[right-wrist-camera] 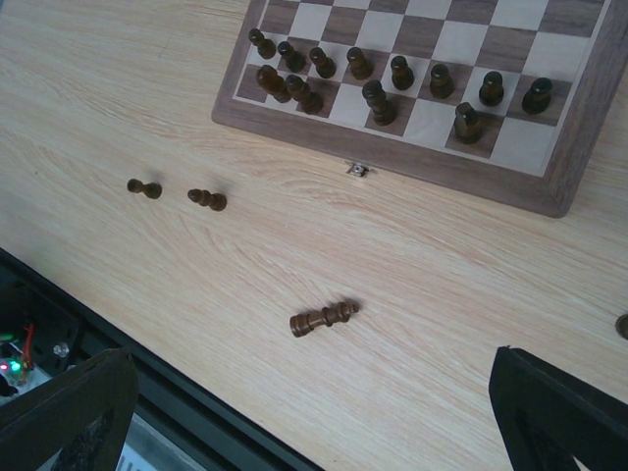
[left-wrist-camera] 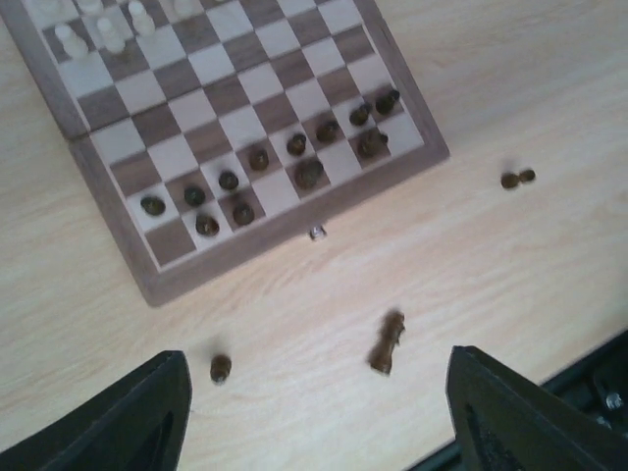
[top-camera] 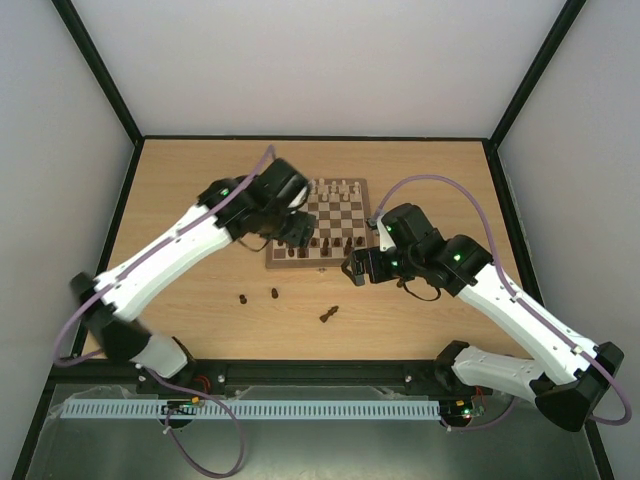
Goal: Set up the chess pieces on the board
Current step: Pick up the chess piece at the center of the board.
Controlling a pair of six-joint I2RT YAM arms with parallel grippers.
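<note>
The board (top-camera: 335, 222) lies mid-table, with cream pieces (top-camera: 335, 188) on its far rows and dark pieces (top-camera: 325, 243) on its near rows. Four dark pieces lie loose on the table in front: three small ones (top-camera: 243, 298) (top-camera: 274, 294) and a taller one on its side (top-camera: 328, 314). My left gripper (top-camera: 297, 237) hovers over the board's near-left corner, open and empty. In its wrist view the taller piece (left-wrist-camera: 388, 343) lies between the fingers (left-wrist-camera: 128, 417). My right gripper (top-camera: 355, 268) is open and empty off the board's near-right corner, above that piece (right-wrist-camera: 322, 318).
The right wrist view shows one of the small dark pieces (right-wrist-camera: 622, 326) at its right edge and the table's black front rail (right-wrist-camera: 147, 392) close below. A small metal clasp (right-wrist-camera: 359, 170) sits on the board's near edge. Black frame posts and white walls enclose the table.
</note>
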